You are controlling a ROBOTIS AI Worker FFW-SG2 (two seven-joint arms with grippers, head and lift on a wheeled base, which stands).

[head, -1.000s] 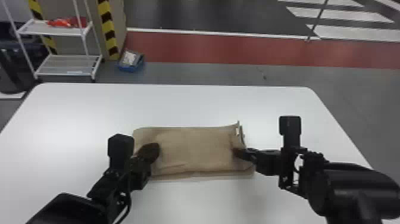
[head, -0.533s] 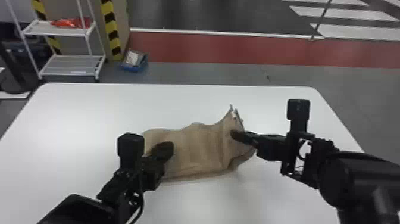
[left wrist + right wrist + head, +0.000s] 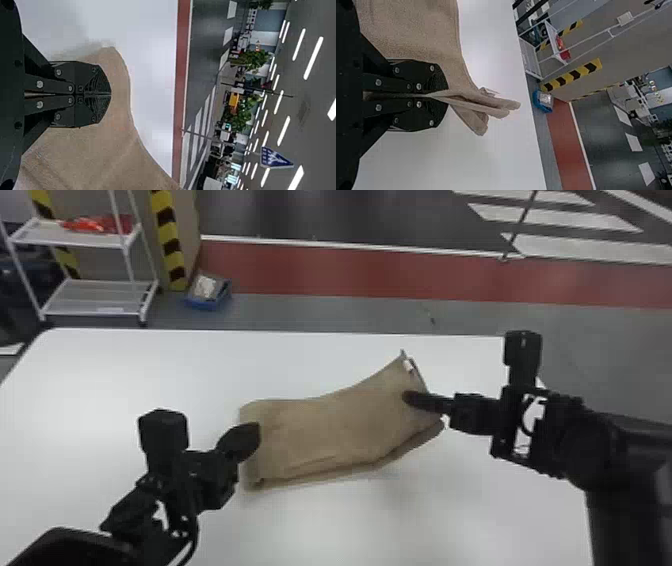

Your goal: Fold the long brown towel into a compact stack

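On the table [image 3: 150, 365], the towel [image 3: 325, 430] is running crosswise, its right end angling toward the far edge; the right gripper [image 3: 411, 399] is pinching it, the left gripper [image 3: 254, 432] (fingers pressed together) is hiding some cloth

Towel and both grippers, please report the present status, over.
Right gripper shut on towel, that end raised. Left gripper shut, at towel's left end; may hinder folding there. Towel not yet compact.

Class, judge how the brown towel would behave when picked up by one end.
The brown towel is probably floppy: it sags from its raised end towards the table. Its layers may splay, as they part beyond the right end effector.
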